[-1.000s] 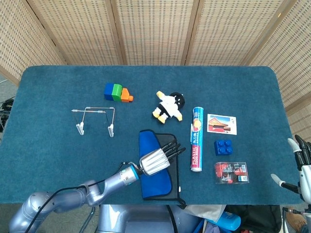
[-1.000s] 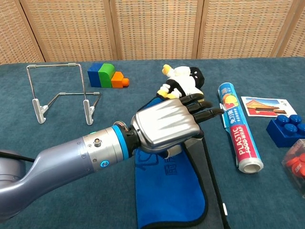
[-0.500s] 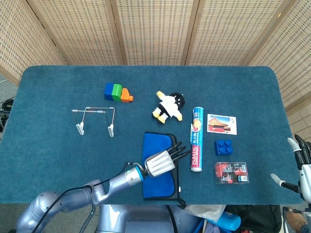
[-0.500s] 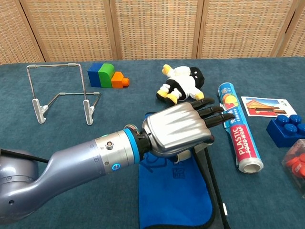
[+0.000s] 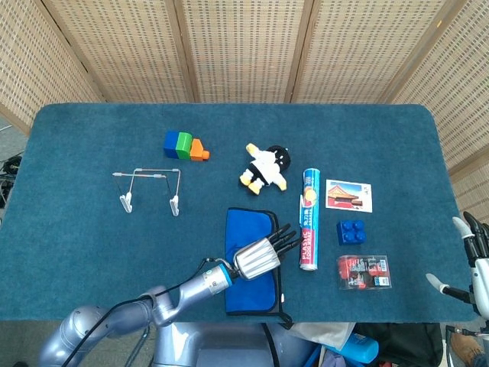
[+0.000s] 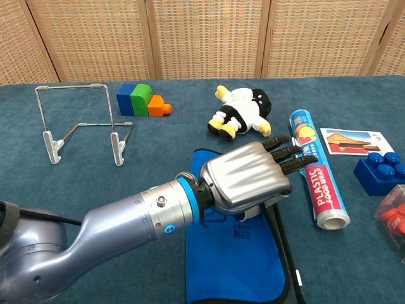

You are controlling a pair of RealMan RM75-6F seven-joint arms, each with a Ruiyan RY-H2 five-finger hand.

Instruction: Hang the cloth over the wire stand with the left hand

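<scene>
Silver left hand (image 6: pixel 250 179) flat, fingers outstretched, holding nothing, above blue cloth (image 6: pixel 234 263).

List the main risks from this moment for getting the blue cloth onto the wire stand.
1. The left hand is over the blue cloth with fingers extended toward the plastic wrap roll; closing here may bump the roll.
2. The cloth's black edging lies beside it and may snag or drag along.
3. The wire stand looks light; draping the cloth over it could tip or push it.
</scene>
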